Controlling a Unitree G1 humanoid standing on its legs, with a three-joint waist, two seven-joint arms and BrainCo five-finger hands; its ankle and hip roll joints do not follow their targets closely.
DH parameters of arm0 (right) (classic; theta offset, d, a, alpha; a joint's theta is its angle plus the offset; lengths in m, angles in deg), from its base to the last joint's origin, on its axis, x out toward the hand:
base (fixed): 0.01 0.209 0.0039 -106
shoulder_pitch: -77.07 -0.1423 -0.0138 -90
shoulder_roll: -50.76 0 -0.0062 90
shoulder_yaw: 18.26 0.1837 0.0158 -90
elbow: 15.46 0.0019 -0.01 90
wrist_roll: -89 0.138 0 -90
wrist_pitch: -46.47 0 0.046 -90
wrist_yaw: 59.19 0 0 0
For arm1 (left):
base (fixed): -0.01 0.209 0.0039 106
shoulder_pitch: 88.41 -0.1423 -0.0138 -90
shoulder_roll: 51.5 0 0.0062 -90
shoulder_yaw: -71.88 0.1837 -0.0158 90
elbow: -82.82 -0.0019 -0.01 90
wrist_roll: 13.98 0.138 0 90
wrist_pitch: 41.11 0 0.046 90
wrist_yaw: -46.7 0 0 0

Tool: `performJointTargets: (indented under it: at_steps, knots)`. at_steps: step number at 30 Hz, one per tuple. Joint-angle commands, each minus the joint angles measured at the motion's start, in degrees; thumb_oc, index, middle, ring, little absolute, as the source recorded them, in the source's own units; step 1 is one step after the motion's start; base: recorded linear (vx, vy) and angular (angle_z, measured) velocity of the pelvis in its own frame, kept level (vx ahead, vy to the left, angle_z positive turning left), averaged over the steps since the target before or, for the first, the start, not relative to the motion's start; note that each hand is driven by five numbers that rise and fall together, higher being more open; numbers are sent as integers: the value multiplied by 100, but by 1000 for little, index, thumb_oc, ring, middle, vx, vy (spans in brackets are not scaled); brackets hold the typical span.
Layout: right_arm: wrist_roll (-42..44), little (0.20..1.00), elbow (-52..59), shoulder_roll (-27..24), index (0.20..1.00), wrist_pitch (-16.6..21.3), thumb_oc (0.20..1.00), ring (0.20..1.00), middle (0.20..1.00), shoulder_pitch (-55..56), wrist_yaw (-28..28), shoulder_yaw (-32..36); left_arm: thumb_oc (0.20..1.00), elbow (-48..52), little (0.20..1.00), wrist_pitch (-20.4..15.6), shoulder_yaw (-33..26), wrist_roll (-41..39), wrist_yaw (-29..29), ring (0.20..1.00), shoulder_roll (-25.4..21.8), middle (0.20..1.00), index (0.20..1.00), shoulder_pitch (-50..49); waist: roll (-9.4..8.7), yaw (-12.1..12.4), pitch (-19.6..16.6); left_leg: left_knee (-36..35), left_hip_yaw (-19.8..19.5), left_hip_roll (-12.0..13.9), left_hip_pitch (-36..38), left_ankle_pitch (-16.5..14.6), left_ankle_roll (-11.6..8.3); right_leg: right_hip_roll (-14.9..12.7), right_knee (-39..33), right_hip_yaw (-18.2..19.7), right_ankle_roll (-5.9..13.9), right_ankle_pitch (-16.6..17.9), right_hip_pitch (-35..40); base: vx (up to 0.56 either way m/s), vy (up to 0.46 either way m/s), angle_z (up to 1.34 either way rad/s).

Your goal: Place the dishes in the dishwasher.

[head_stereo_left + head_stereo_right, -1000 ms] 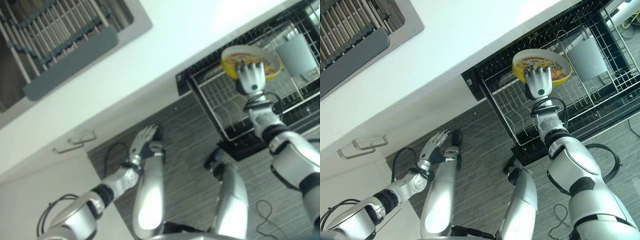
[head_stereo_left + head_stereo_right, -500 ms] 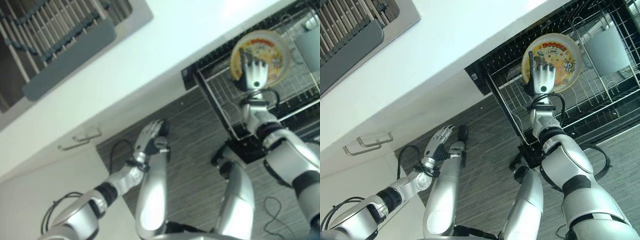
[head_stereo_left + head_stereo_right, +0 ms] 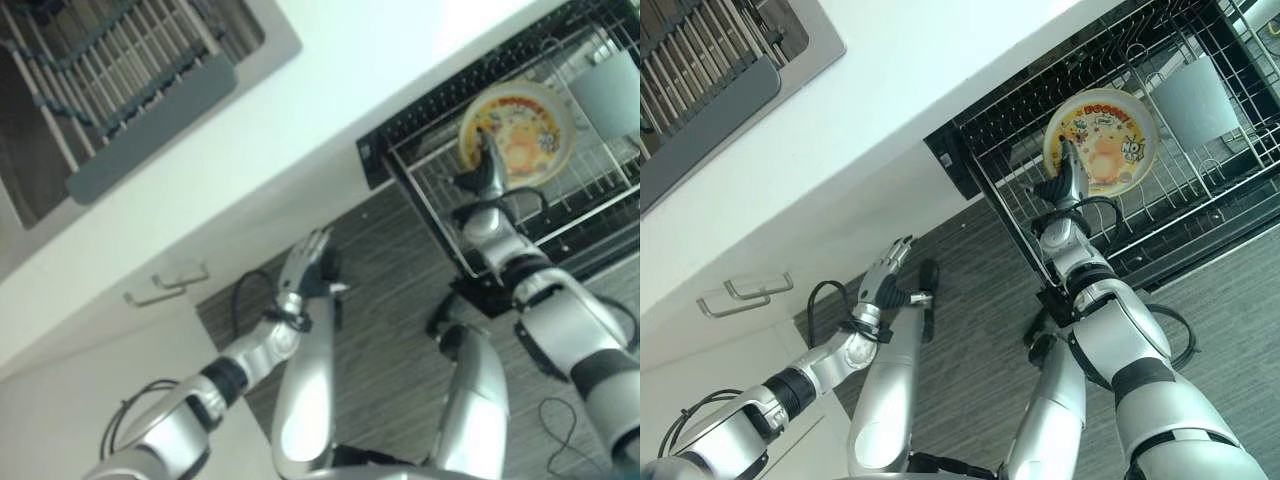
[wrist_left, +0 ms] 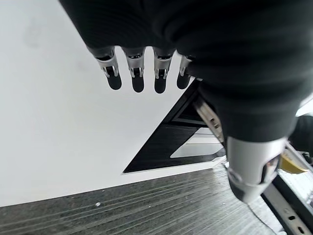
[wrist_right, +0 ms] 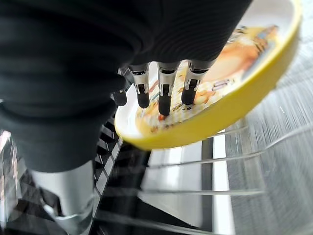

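The plate (image 3: 1100, 143) is round and shallow, with a yellow rim and a pale face printed with orange and yellow cartoon figures. It lies face up on the thin wire tines of the dishwasher rack (image 3: 1020, 235), a grid of light metal rods set in a black frame, pulled out from under the countertop (image 3: 910, 90) at about 2 o'clock in the head views. The right hand (image 3: 1064, 180) reaches up to the plate's lower edge at 6 o'clock from it. In the right wrist view its dark-tipped fingers (image 5: 165, 95) lie nearly straight against the printed face, while the thumb (image 5: 68, 196) hangs apart on the other side of the rim; the plate's smooth yellow edge curves past them over blurred wire rods. Whether the thumb presses the plate cannot be told.

Farther back in the rack, at 1 o'clock from the plate, a smooth pale grey container (image 3: 1195, 100) with flat sides sits tilted among the wires.

The countertop is a plain, smooth white slab running diagonally. At 10 o'clock a recessed sink (image 3: 815, 45) with a grey rim holds a slatted drying rack (image 3: 700, 70) of parallel pale bars and a flat grey lip. Below the counter, a white cabinet front bears a slim metal bar handle (image 3: 745, 293). The floor (image 3: 970, 350) is dark grey with fine streaked grain.

The left hand (image 3: 883, 282) hovers low over the floor at 8 o'clock, holding nothing, fingers (image 4: 134, 73) straight and side by side, thumb set apart.
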Motion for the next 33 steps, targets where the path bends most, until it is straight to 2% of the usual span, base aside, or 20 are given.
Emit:
performJointTargets:
  at_steps: [1,4,5,6,10,11,15,18,19,21,24,25,26,27,29,33]
  knots:
    - [266,1000,416,2,1000,962,1000,1000,1000,107,-194,-22,1000,-208,1000,39,-15,-145,82,1000,174,1000,1000,-127,177,0,-50,-502,248,-218,532,-63,428,496,-212,107,-54,126,630,-34,104,-20]
    - [540,1000,1190,-3,1000,1186,1000,1000,1000,320,-225,-13,1000,-398,1000,79,-129,-130,39,1000,201,1000,1000,-265,110,-124,-50,-703,380,-172,991,-17,377,487,-419,177,-23,157,1003,12,70,-16]
    - [378,1000,1477,-10,1000,1141,1000,1000,1000,441,-344,2,1000,-532,1000,49,-177,-112,34,1000,229,1000,1000,-319,75,-179,-50,-811,439,-163,1243,1,360,478,-524,193,-11,162,1218,-41,66,-6]
    - [270,1000,1730,-48,1000,1172,1000,1000,1000,511,-363,24,1000,-635,1000,8,-230,-95,72,1000,243,1000,1000,-346,65,-215,-50,-934,521,-134,1345,167,393,481,-682,138,-66,315,1315,-29,52,-7]
    - [-26,1000,2508,-69,1000,1146,1000,1000,1000,866,-417,-47,1000,-930,1000,-89,-345,-69,51,1000,254,1000,1000,-476,-18,-351,-50,-1110,654,-116,2045,166,376,434,-920,167,-34,352,1951,44,12,-8]
    - [65,1000,3093,-93,1000,1113,1000,1000,1000,1173,-524,-80,1000,-1131,1000,-106,-456,-96,-1,1000,284,1000,1000,-561,-98,-459,-50,-1172,737,-71,2498,139,351,443,-1115,191,-35,373,2426,120,-38,-7]
    - [92,1000,3893,-89,1000,877,1000,1000,1000,1761,-554,-50,1000,-1344,1000,-47,-599,-179,-74,1000,342,1000,1000,-771,-228,-628,-278,-1234,866,29,2899,90,313,484,-1350,237,-45,409,2830,114,-32,-12]
    - [317,1000,4496,-114,1000,337,1000,1000,1000,2398,-554,41,1000,-1620,1000,74,-781,-507,-423,1000,410,1000,1000,-990,-364,-818,-539,-1288,985,134,3215,30,272,535,-1560,325,-50,423,3153,170,-43,-12]
    - [420,1000,4549,-147,1000,200,1000,1000,1000,2623,-503,138,1000,-1741,1000,53,-872,-663,-583,1000,448,1000,1000,-1097,-405,-869,-618,-1323,1018,155,3318,20,266,555,-1646,349,-51,434,3263,211,-70,-18]
    - [33,1000,4489,-434,1000,150,1000,1000,1000,3474,-565,530,1000,-2033,1000,-122,-1211,-1131,-1125,1000,598,1000,1000,-1510,-507,-1011,-870,-1423,1134,248,3575,3,246,621,-1823,406,-21,442,3499,227,-95,-30]
    - [-134,1000,4445,-792,1000,273,1000,1000,1000,4170,-672,955,1000,-2228,1000,-252,-1474,-1377,-1575,1000,655,1000,1000,-1829,-576,-1131,-1045,-1553,1250,322,3775,11,233,682,-1986,441,8,458,3667,136,-71,-18]
    - [-215,1000,4441,-934,1000,364,1000,1000,1000,4485,-822,1221,1000,-2327,1000,-328,-1555,-1580,-1844,1000,663,1000,1000,-1982,-597,-1186,-1116,-1606,1280,344,3845,20,226,706,-2031,464,18,461,3717,115,-74,-7]
    - [-107,1000,4406,-1035,1000,422,1000,1000,1000,4697,-866,1437,1000,-2381,1000,-391,-1617,-2034,-2363,1000,668,1000,1000,-2065,-621,-1234,-1174,-1655,1299,350,3896,23,225,728,-2070,485,30,461,3749,138,-91,-10]
    - [186,1000,4210,-1093,1000,495,1000,1000,1000,4999,-692,1834,1000,-2404,1000,-388,-1782,-2374,-2737,1000,765,1000,1000,-2219,-630,-1294,-1261,-1740,1308,364,3969,38,217,764,-2134,484,38,451,3815,107,-76,-16]
    - [428,1000,3837,-1034,1000,537,1000,1000,1000,5288,-510,2152,1000,-2474,1000,-510,-1874,-2501,-3127,1000,821,1000,1000,-2329,-626,-1355,-1321,-1815,1316,390,4031,71,200,798,-2157,490,32,435,3861,96,-62,-11]
    - [1681,1000,2670,-470,1000,1066,1000,1000,1000,5938,106,2536,1000,-2653,1000,-179,-2036,-2955,-3231,1000,904,1000,1000,-2509,-591,-1430,-1399,-1833,1315,421,4172,82,178,850,-2158,441,-31,397,4009,121,-69,1]
